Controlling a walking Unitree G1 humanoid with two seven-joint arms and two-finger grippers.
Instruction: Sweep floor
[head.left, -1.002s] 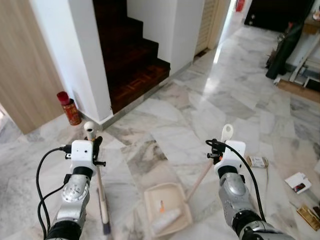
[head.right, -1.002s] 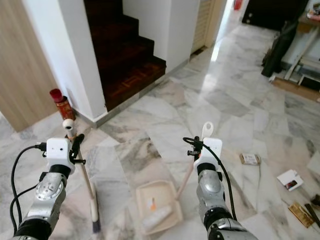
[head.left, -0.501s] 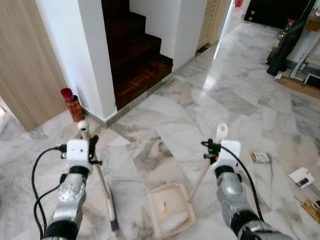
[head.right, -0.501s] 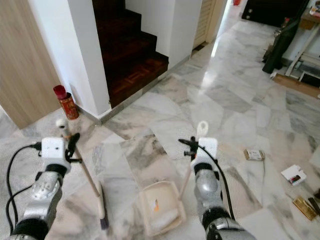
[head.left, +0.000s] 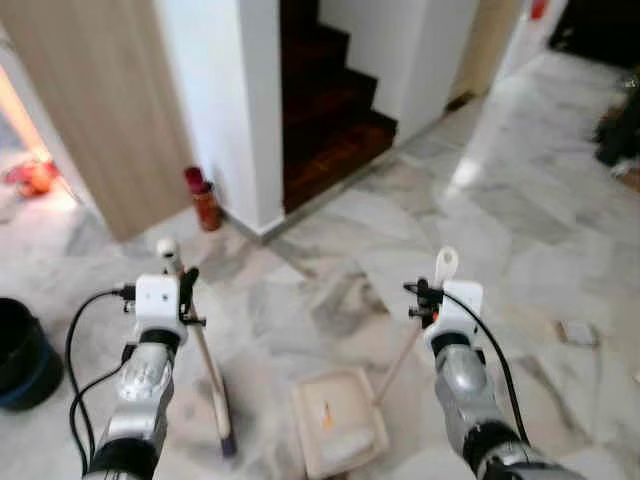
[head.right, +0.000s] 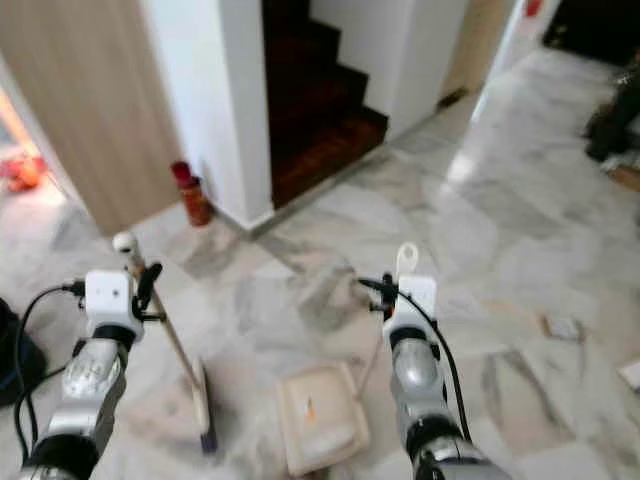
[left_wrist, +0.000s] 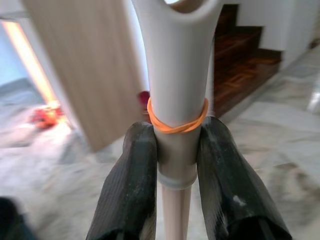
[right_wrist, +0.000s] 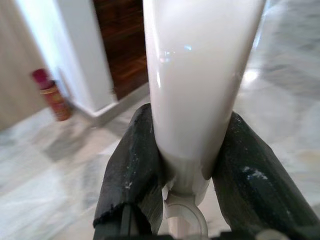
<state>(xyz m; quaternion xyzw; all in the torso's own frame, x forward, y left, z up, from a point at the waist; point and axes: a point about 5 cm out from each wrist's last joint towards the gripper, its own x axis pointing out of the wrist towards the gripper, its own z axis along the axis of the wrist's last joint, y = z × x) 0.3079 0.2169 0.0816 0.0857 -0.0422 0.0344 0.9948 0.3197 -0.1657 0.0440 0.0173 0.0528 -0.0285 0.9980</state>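
1. The dustpan (head.left: 338, 432) lies on the marble floor (head.left: 520, 230) between the two arms, nearest the robot; its long handle slants up to the right gripper (head.left: 424, 300), whose jaws are clamped on it.
2. Just left of the pan, the broom (head.left: 205, 365) has its head on the floor; its handle leans up into the left gripper (head.left: 186, 290), jaws clamped on it.
3. Sweeping into the pan means drawing the broom rightward.
4. Farther off, a red can (head.left: 204, 201) stands by the wall corner beside the stairs (head.left: 335, 120).
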